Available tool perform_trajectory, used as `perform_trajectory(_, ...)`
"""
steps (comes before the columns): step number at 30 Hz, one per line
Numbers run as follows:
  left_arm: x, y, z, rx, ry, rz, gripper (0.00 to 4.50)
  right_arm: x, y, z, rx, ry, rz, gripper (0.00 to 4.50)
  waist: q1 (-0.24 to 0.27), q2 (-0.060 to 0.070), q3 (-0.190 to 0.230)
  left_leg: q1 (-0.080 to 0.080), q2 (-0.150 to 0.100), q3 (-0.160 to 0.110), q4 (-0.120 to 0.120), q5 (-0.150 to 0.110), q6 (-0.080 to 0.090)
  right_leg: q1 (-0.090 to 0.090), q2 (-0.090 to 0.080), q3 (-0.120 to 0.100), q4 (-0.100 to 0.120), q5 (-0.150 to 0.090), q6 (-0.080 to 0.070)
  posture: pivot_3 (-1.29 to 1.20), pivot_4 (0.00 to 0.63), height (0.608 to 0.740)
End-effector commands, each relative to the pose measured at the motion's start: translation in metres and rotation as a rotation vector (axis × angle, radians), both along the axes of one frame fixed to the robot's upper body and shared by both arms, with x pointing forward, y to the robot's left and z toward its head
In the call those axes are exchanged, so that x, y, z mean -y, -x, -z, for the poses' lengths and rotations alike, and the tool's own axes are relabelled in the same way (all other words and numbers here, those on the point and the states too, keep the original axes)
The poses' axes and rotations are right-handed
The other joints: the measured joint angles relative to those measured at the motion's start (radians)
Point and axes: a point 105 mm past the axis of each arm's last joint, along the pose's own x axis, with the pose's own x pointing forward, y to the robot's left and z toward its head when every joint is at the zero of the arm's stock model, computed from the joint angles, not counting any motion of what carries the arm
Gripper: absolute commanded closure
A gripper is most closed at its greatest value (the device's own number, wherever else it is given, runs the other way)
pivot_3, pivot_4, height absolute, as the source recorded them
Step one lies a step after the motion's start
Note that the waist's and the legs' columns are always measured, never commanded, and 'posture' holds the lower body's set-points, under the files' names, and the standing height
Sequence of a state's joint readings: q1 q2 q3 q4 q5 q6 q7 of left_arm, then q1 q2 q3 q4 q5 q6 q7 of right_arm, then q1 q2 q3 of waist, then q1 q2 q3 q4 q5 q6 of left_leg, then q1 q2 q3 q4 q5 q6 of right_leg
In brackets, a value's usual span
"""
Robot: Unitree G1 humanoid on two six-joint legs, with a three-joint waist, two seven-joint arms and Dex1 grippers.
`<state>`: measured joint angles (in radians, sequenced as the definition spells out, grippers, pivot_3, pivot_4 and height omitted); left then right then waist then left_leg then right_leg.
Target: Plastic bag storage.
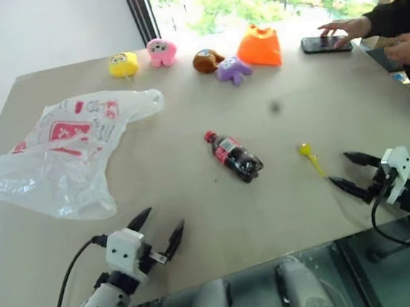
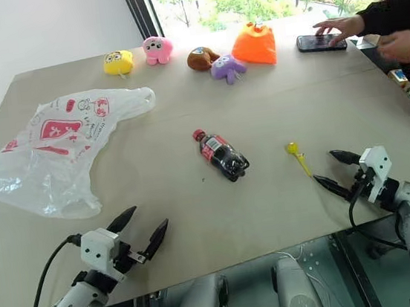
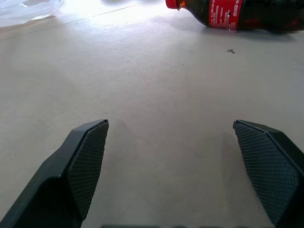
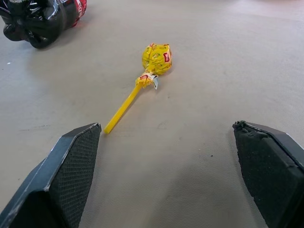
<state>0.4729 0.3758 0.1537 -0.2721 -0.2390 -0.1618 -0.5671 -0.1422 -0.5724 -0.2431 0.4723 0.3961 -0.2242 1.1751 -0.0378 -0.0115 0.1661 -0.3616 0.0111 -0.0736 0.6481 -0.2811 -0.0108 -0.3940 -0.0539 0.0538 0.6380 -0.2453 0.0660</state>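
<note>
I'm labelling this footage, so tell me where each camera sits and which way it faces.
Eye views: on the head, looking down over the table; both open tools, left tool and right tool, show.
Left wrist view: along its fingers, toward the cola bottle.
Right wrist view: along its fingers, toward the lollipop.
Both wrist views share the bottle.
</note>
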Motion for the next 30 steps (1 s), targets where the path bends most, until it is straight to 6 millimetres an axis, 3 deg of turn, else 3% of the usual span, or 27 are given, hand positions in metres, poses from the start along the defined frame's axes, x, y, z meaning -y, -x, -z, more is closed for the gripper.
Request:
perform_trajectory(1,-0.006,0.002,0.015,-0.027,-0.006,-0.023,0.04,0.01,0.001,-0.002,0.019,0.044,0.013,0.0,0.0,0.0,0.0,0.0,0.0,0.0,0.0,0.0,0.0,0.0,0.0,0.0,0.0,0.0,0.0,0.0,0.15,0.74)
perform_trajectory(10,-0.02,0.003,0.023,0.0,0.0,-0.048,0.04,0.01,-0.001,-0.005,0.04,0.068,-0.002,0.0,0.002,0.012,-0.006,0.001,0.0,0.0,0.0,0.0,0.0,0.0,0.0,0.0,0.003,0.0,0.0,0.0,0.15,0.74)
perform_trajectory(17,-0.023,0.004,0.023,0.003,-0.001,-0.049,0.04,0.007,-0.001,-0.005,0.037,0.064,-0.011,0.0,0.0,0.013,-0.007,0.001,0.0,0.0,0.0,0.0,0.0,0.0,0.001,0.0,0.003,0.0,0.0,0.0,0.15,0.74)
perform_trajectory(30,-0.012,-0.002,0.012,0.037,0.019,-0.022,0.04,-0.001,-0.001,-0.008,0.044,0.049,-0.032,0.0,-0.001,0.013,-0.007,0.001,0.0,0.0,0.0,0.0,0.0,0.0,0.001,0.0,0.003,0.0,0.001,0.0,0.15,0.74)
